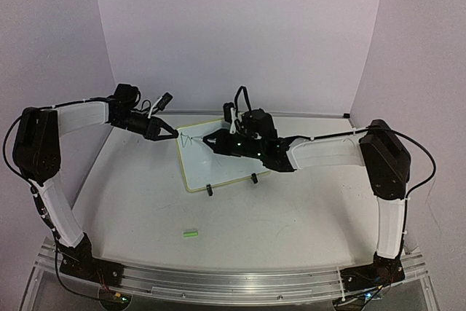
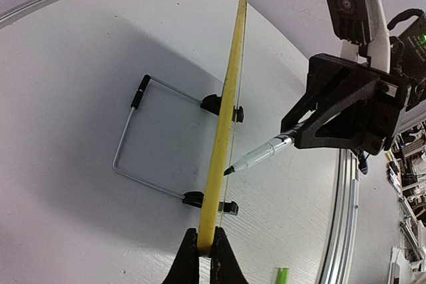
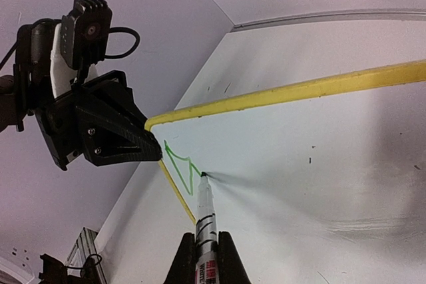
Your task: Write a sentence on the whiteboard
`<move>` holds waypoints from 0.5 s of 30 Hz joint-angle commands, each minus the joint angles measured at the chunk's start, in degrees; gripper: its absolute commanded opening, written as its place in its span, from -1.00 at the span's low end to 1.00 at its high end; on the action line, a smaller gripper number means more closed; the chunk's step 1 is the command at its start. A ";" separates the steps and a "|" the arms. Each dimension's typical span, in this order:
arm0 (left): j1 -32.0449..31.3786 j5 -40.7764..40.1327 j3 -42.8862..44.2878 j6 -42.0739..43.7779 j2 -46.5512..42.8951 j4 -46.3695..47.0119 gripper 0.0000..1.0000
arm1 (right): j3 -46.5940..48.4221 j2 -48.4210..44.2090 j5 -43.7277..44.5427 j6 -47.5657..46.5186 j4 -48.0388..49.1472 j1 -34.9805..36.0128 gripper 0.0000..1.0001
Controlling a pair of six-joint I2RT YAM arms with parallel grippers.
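The whiteboard point(image 1: 227, 164) stands tilted on the table, white with a yellow frame and two black feet. My left gripper point(image 1: 173, 135) is shut on its top left corner; the left wrist view shows the frame edge point(image 2: 229, 98) pinched between my left gripper's point(image 2: 206, 239) jaws. My right gripper point(image 1: 211, 140) is shut on a white marker point(image 3: 205, 211), whose tip touches the board surface point(image 3: 319, 151) near that corner. The sentence is only a few thin green zigzag strokes point(image 3: 180, 164) beside the tip. The marker also shows in the left wrist view point(image 2: 256, 157).
A green marker cap point(image 1: 191, 234) lies on the table in front of the board, also in the left wrist view point(image 2: 282, 276). A wire stand point(image 2: 133, 131) props the board from behind. Purple walls close the back and sides. A metal rail point(image 1: 233, 282) runs along the near edge.
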 commanded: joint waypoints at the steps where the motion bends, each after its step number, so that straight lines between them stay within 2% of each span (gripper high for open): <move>1: -0.66 -3.14 1.18 1.50 -0.82 -3.43 -1.00 | -0.68 -2.45 4.23 0.15 2.38 -0.35 -1.00; 15: -0.62 -3.23 1.15 1.56 -0.98 -3.55 -1.00 | -3.19 -3.55 6.28 0.79 2.64 -0.33 -1.00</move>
